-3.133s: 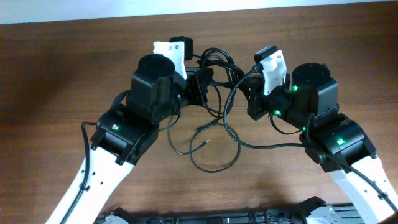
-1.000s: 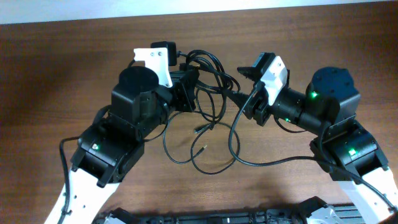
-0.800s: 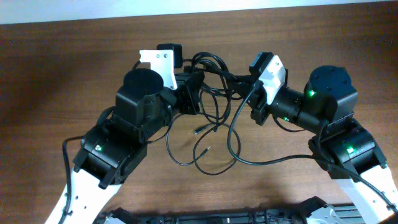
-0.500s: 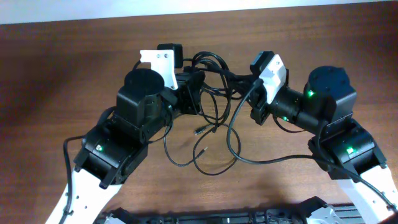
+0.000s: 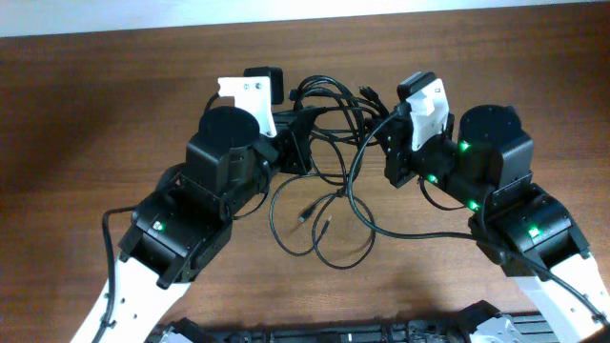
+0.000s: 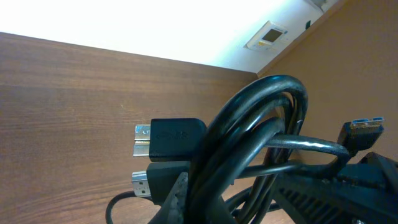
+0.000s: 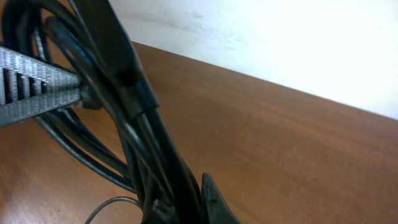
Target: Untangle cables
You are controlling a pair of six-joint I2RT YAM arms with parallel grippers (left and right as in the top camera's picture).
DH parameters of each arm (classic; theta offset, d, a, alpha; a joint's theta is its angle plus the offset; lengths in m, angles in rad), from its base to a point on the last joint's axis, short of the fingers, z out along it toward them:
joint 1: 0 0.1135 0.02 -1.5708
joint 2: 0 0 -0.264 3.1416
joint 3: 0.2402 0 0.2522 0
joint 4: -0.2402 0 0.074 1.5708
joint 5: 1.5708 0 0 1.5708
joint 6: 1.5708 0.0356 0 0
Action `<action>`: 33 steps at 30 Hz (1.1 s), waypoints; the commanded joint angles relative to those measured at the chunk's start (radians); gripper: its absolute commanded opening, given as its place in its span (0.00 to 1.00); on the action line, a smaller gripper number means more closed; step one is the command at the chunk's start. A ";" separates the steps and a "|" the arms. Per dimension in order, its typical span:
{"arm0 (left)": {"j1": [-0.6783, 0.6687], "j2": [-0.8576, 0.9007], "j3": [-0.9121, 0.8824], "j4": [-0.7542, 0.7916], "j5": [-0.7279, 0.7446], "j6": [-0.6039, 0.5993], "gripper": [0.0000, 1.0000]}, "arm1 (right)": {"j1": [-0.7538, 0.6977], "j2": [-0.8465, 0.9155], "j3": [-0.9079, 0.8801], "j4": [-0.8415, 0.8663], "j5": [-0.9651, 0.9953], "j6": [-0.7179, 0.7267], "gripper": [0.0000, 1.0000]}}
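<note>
The left hand (image 5: 297,143) and right hand (image 5: 383,129) were each clamped shut on the cables (image 5: 329,100), bunched toward twelve o'clock above the worktop (image 5: 95,114). Loops trailed toward six; untangling looked barely begun, coils unseparated.

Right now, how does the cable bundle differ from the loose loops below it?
The cable bundle is a set of open coils, pinched by the left hand and right hand; the loose loops hang over the table, held by neither. The bundle carries chunky plugs; the loops end in thin tips. Both are black cord.
</note>
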 commanded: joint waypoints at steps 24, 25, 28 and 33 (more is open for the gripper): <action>0.023 -0.174 0.021 -0.008 -0.217 0.014 0.00 | -0.029 0.001 -0.005 -0.103 0.303 0.135 0.61; 0.023 -0.174 0.021 -0.009 -0.218 0.014 0.00 | -0.029 0.001 -0.005 -0.102 0.300 0.135 0.63; 0.023 -0.174 0.021 -0.012 -0.227 0.014 0.00 | -0.028 0.001 -0.005 -0.099 0.277 0.134 0.65; 0.023 -0.167 0.021 -0.028 -0.255 0.013 0.00 | -0.028 -0.013 -0.005 -0.051 0.123 0.050 0.69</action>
